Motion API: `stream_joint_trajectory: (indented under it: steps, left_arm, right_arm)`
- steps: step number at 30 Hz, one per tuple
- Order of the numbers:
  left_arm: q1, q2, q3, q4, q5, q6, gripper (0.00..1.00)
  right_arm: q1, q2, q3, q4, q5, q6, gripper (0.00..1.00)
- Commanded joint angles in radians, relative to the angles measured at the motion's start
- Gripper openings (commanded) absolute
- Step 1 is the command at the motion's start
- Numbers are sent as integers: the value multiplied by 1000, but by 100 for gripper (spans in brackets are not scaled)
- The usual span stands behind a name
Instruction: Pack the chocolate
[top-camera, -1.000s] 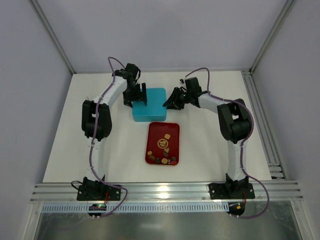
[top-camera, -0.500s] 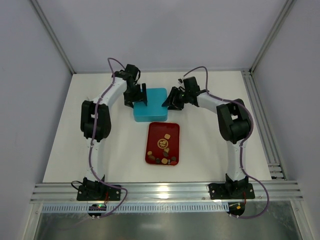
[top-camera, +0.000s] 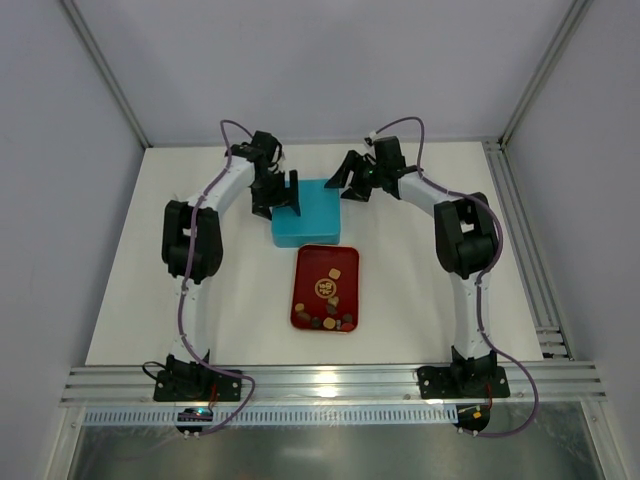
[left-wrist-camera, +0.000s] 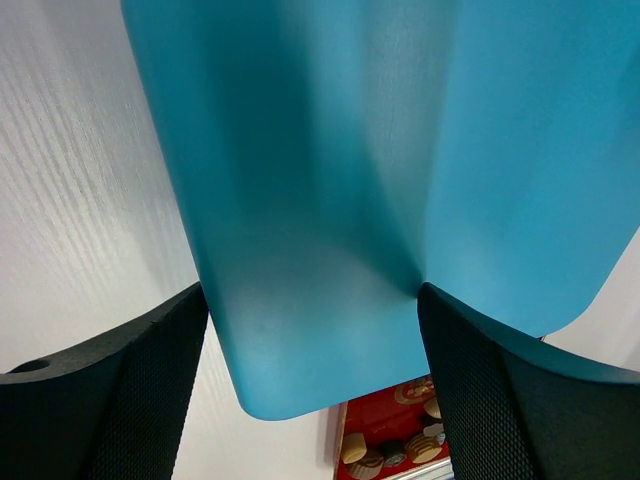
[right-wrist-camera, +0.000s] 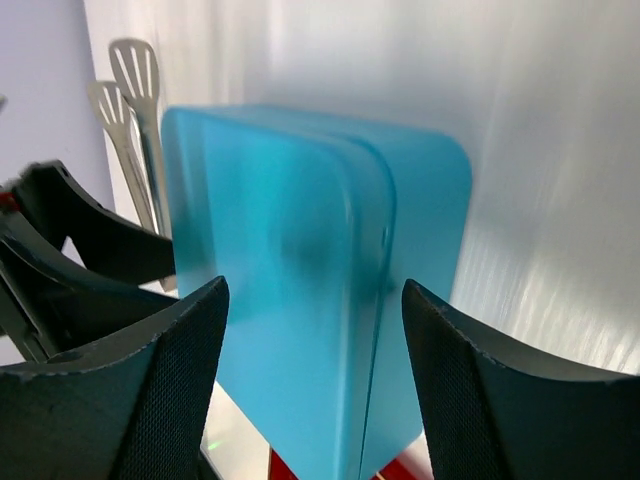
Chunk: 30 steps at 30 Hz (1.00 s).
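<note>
Beside the blue box (top-camera: 305, 215), right pincer (right-wrist-camera: 312, 290) gapes empty, left pincer (left-wrist-camera: 312, 295) straddles its corner (grip unclear)

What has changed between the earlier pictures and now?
The right hand drew back from the right side of the blue box, toward the back, and its fingers now stand apart. The blue box slid slightly to the right. The left hand stayed at its left edge. The red tray and chocolates did not move.
</note>
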Motion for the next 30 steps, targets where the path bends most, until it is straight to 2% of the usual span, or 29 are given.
stream_joint_trajectory:
  steps: [1,10,18,24,30]
  left_arm:
    - [13,24,-12,-81,-44,57,83]
    - [68,27,128,-108,-49,28,84]
    - [87,43,142,19,-47,-24,84]
    - [93,54,131,132,-57,-67,83]
    - [93,82,128,168,-77,-107,81]
  right_arm:
    - [-15,43,92,49,-20,24,72]
    - [-20,112,144,27,-11,6,71]
    - [-23,123,130,27,-12,-3,71]
    - [-23,134,124,19,-11,-7,67]
    - [-25,141,123,9,0,-11,64]
